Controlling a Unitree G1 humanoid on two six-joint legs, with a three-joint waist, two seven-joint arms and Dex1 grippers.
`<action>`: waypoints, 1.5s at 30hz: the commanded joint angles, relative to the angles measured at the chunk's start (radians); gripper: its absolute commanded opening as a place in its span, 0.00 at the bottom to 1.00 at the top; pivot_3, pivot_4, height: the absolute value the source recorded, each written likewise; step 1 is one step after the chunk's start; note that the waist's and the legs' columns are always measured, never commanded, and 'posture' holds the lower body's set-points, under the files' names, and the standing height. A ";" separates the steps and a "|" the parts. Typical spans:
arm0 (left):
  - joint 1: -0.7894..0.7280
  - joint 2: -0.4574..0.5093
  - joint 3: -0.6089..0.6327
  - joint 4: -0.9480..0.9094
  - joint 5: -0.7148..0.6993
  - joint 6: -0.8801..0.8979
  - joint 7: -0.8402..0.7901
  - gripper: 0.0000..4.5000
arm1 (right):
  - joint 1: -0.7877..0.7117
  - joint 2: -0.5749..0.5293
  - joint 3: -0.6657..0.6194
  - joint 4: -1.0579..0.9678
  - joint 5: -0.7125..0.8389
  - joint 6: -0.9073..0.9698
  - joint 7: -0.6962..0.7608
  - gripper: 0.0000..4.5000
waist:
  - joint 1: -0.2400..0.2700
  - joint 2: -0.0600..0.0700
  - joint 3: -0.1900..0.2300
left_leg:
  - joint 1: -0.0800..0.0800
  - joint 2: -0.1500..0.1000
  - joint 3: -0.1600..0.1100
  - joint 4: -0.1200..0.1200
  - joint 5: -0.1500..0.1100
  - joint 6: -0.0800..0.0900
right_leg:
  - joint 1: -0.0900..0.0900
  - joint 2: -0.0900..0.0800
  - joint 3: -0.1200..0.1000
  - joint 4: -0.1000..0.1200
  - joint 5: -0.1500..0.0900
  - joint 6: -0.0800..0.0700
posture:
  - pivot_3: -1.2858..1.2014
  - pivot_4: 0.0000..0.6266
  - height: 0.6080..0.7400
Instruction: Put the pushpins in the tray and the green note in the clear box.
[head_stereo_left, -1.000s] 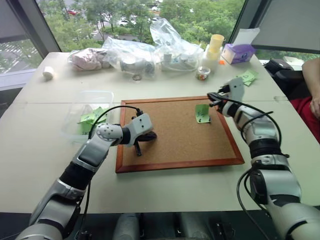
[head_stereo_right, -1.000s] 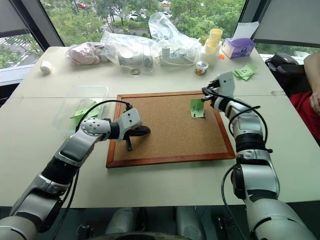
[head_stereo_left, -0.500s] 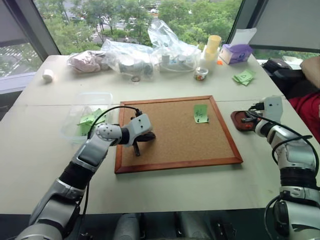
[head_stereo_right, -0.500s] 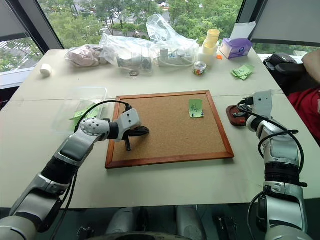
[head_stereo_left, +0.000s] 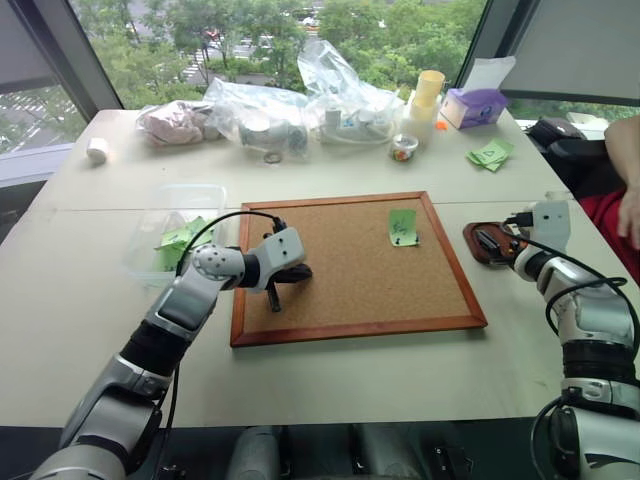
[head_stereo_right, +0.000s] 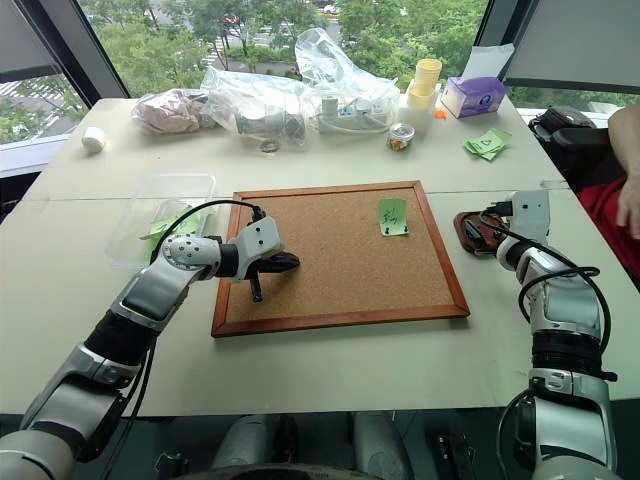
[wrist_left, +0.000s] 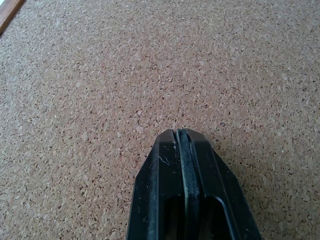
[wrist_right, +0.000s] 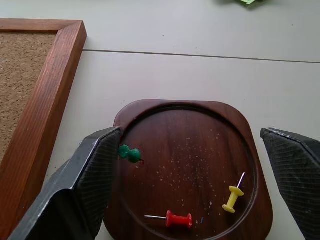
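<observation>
Now, the scene by parts:

Table: a pale table (head_stereo_left: 330, 400) carries a wood-framed corkboard (head_stereo_left: 350, 290) in the middle.
Tray: the reddish-brown tray (wrist_right: 195, 165) sits on the table just beside the corkboard's right edge, apart from the frame.
Pushpins: three pushpins lie in the tray, a green one (wrist_right: 129, 153) near its rim, a red one (wrist_right: 177, 219) and a yellow one (wrist_right: 231, 194) lying on their sides.
Right gripper: the right gripper (wrist_right: 200, 200) hangs over the tray with its two fingers spread wide, one on each side of the dish, holding nothing.
Green note: the green note (head_stereo_left: 402, 227) lies flat on the corkboard near its upper right corner, dark scribble facing up.
Clear box: the clear box (head_stereo_left: 178, 228) stands on the table left of the corkboard, with some green slips (head_stereo_left: 180, 243) inside.
Left gripper: the left gripper (wrist_left: 184, 137) has its fingers pressed together with nothing between them, tip down on or just above the cork near the board's left side.
Far side: clear plastic bags (head_stereo_left: 300, 105), a stack of yellow cups (head_stereo_left: 427, 95), a purple tissue box (head_stereo_left: 476, 105) and more green slips (head_stereo_left: 490, 154) sit near the window.
Right edge: a person's arm (head_stereo_left: 625, 170) shows beside the table.
</observation>
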 joint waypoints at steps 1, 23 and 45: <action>0.024 -0.002 -0.037 0.018 0.015 0.004 -0.018 0.00 | -0.010 -0.002 -0.034 -0.015 0.016 -0.015 -0.012 0.99 | 0.000 0.000 0.000 | 0.000 0.000 0.000 0.000 0.000 0.000 | 0.000 0.000 0.000 0.000 0.000 0.000 | 0.52 0.24 0.99; 0.023 -0.006 -0.035 0.027 0.022 -0.004 -0.023 0.00 | 0.055 0.023 0.064 -0.262 0.110 0.041 0.108 0.99 | -0.002 0.000 0.000 | 0.000 0.000 -0.001 0.000 0.000 0.000 | 0.000 0.000 0.000 0.000 0.000 0.000 | 0.52 0.24 0.99; 0.031 -0.013 -0.036 0.023 0.028 0.001 -0.016 0.00 | 0.008 0.151 0.163 -0.205 0.085 0.012 0.111 0.80 | 0.003 0.000 0.000 | 0.000 0.000 -0.001 0.000 -0.001 0.001 | 0.001 0.000 0.000 0.000 0.000 0.000 | 0.52 0.24 0.99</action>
